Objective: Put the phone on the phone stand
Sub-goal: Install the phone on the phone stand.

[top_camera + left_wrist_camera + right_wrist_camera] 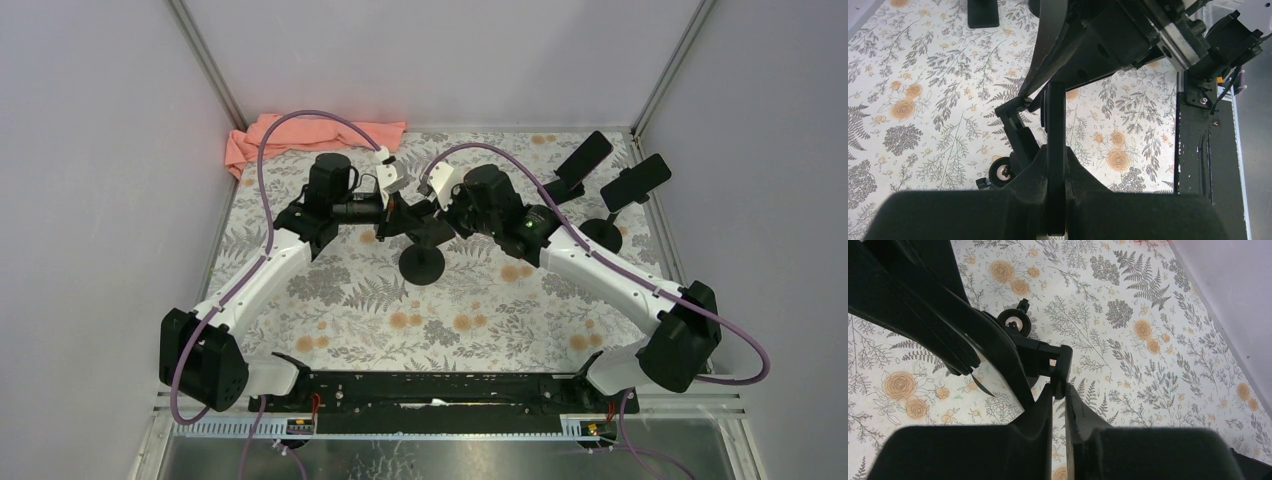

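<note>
The black phone stand has a round base (422, 264) in the middle of the floral table (330, 300). Both grippers meet just above it. In the left wrist view my left gripper (1055, 157) is shut on the phone (1055, 115), a thin black slab seen edge-on, held over the stand's hinged arm (1018, 135) and knob (1000, 171). In the right wrist view my right gripper (1060, 390) is shut on a small tab of the stand's top (1062, 365); the stand's knob (1014, 323) shows behind. In the top view the phone is hidden between the grippers.
Two more stands holding dark phones (585, 158) (636, 181) are at the back right, one base (601, 235) near the right wall. A pink cloth (300, 135) lies at the back left. A black rail (440, 390) runs along the near edge.
</note>
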`<action>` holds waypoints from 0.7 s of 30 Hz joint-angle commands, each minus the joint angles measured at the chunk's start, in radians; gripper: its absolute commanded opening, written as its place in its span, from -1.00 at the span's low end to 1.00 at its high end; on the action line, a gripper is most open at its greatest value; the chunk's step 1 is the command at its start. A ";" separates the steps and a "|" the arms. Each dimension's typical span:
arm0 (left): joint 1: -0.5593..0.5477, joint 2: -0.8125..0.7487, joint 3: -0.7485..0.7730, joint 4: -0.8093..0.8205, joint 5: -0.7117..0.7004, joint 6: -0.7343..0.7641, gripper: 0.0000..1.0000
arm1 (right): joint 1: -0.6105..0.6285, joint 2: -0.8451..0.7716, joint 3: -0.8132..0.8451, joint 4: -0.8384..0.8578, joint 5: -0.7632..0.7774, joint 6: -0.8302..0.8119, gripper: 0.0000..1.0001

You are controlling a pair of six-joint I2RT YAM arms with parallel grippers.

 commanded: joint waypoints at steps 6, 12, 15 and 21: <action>0.044 0.023 -0.031 -0.187 -0.159 -0.093 -1.00 | -0.052 0.032 0.041 0.038 0.184 -0.086 -1.00; 0.050 0.026 -0.040 -0.187 -0.177 -0.133 -1.00 | -0.064 0.051 0.049 0.047 0.189 -0.090 -1.00; 0.050 0.025 -0.041 -0.197 -0.184 -0.141 -1.00 | -0.071 0.059 0.054 0.050 0.189 -0.091 -1.00; 0.052 0.019 -0.037 -0.214 -0.209 -0.141 -1.00 | -0.074 0.063 0.054 0.053 0.181 -0.089 -1.00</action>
